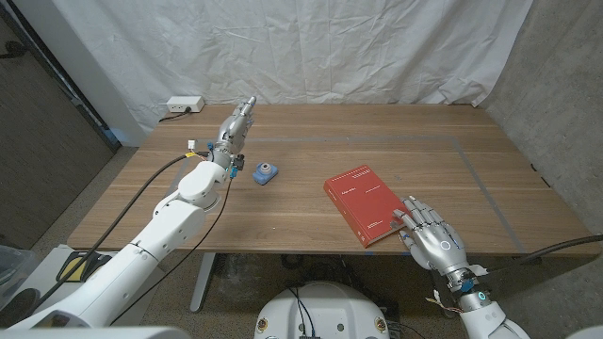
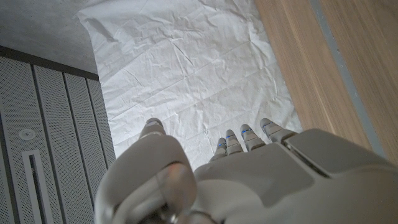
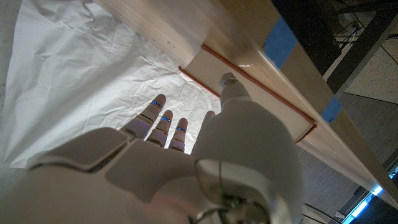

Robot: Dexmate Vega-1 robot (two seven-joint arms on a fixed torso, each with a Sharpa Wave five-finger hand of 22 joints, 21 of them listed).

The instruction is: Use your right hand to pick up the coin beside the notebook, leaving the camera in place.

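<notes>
Head view shows our right robot hand [image 1: 431, 235] with fingers spread, holding nothing, thumb tip touching the red notebook [image 1: 366, 204] at the tabletop's [image 1: 311, 141] near edge. We cannot make out the coin. Our left robot hand [image 1: 236, 125], fingers extended and empty, hangs near the blue camera [image 1: 265, 172], well apart from the notebook.

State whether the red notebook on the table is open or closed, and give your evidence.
Closed. The red notebook lies flat on the table with its cover up; the right wrist view shows its page block shut under the cover.
</notes>
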